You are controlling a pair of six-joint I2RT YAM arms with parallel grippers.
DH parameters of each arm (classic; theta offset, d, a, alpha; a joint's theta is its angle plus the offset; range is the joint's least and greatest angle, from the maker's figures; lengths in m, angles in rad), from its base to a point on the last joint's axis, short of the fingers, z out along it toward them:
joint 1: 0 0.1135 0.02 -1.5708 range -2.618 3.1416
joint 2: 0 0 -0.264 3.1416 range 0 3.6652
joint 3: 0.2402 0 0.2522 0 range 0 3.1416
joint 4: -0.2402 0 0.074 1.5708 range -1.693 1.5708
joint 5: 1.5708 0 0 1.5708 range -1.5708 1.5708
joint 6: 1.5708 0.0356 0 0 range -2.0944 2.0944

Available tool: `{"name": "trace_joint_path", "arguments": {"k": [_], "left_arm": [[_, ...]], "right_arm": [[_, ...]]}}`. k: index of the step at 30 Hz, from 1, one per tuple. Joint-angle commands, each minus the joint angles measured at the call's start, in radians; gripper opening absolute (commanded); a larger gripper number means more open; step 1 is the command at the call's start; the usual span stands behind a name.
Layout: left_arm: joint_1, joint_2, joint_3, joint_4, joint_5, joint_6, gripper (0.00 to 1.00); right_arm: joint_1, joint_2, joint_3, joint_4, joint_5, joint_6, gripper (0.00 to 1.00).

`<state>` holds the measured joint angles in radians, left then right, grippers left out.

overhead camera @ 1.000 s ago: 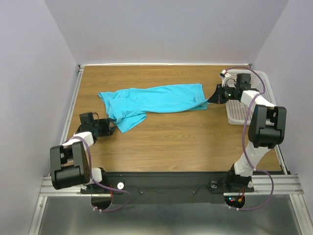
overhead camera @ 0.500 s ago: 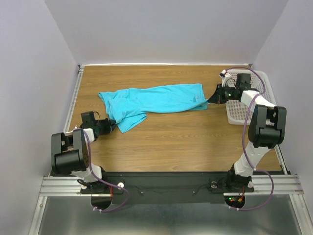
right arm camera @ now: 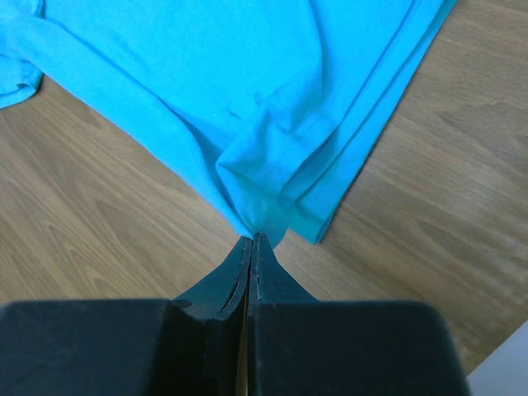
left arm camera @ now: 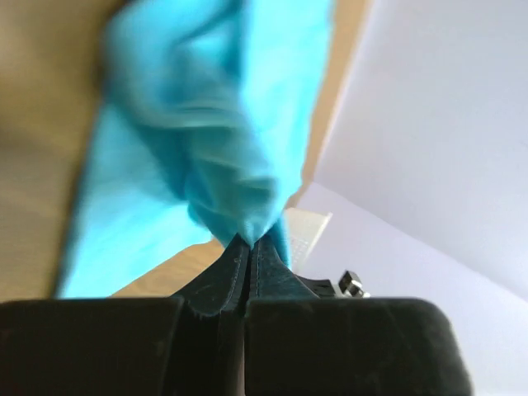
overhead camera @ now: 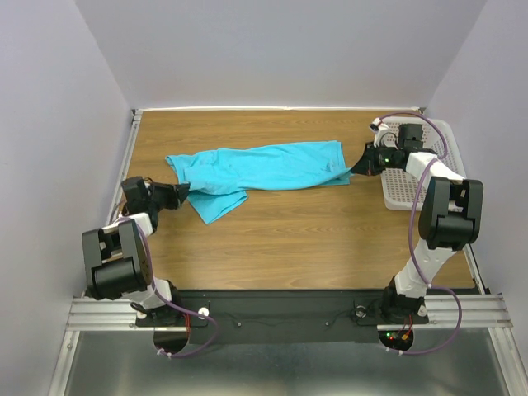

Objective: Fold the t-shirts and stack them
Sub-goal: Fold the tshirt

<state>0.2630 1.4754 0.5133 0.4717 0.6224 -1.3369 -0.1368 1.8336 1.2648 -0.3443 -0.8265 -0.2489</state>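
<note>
Wooden table (overhead camera: 289, 239) is sitting between pale walls (overhead camera: 280, 49).
T-shirt (overhead camera: 264, 169) is stretching left-right; left gripper (overhead camera: 183, 188) and right gripper (overhead camera: 355, 170) are clamping its ends.

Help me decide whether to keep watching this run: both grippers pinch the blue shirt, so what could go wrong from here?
1. The left gripper and right gripper each pinch only a small tuft of the t-shirt; a pull apart may slip it free.
2. The cloth lies bunched and twisted, so it may lift uneven.
3. The white basket stands close by the right gripper and might get nudged.
</note>
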Motion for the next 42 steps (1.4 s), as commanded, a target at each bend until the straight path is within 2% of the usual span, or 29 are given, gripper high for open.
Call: {"name": "trace_joint_path", "arguments": {"k": [1, 3, 6, 10, 11, 16, 19, 22, 27, 30, 35, 39, 42], "left_arm": [[0.047, -0.089, 0.088, 0.151, 0.146, 0.077, 0.00], [0.070, -0.108, 0.134, 0.255, 0.201, 0.087, 0.00], [0.077, -0.119, 0.210, 0.294, 0.247, 0.082, 0.00], [0.078, -0.133, 0.440, 0.308, 0.255, 0.097, 0.00], [0.078, -0.136, 0.482, 0.308, 0.252, 0.102, 0.00], [0.084, -0.181, 0.745, 0.289, 0.175, 0.143, 0.00], [0.097, -0.228, 0.847, 0.233, 0.099, 0.188, 0.00], [0.139, -0.282, 0.873, 0.196, 0.025, 0.194, 0.00], [0.196, -0.336, 0.857, 0.278, 0.013, 0.072, 0.00], [0.199, -0.354, 0.860, 0.352, 0.008, 0.012, 0.00], [0.197, -0.365, 0.924, 0.358, -0.007, -0.050, 0.00], [0.199, -0.374, 0.920, 0.340, -0.012, -0.061, 0.00], [0.199, -0.385, 0.852, 0.311, -0.015, -0.064, 0.00]], "right_arm": [[0.002, -0.080, 0.053, -0.021, 0.033, -0.032, 0.01], [0.003, -0.118, 0.114, -0.031, 0.032, -0.023, 0.00], [0.002, -0.146, 0.217, -0.065, 0.020, -0.007, 0.01], [0.002, -0.177, 0.467, -0.102, 0.036, 0.043, 0.00], [0.002, -0.178, 0.576, -0.105, 0.047, 0.056, 0.01], [-0.004, -0.171, 0.896, -0.113, 0.162, 0.132, 0.01], [-0.009, -0.172, 1.051, -0.111, 0.288, 0.151, 0.01], [-0.030, -0.188, 1.145, -0.111, 0.401, 0.175, 0.01], [-0.055, -0.249, 1.185, -0.113, 0.412, 0.229, 0.01], [-0.064, -0.258, 1.280, -0.130, 0.397, 0.273, 0.01], [-0.084, -0.270, 1.372, -0.143, 0.388, 0.313, 0.00], [-0.086, -0.296, 1.285, -0.154, 0.337, 0.324, 0.01], [-0.086, -0.300, 1.142, -0.151, 0.265, 0.345, 0.01]]}}
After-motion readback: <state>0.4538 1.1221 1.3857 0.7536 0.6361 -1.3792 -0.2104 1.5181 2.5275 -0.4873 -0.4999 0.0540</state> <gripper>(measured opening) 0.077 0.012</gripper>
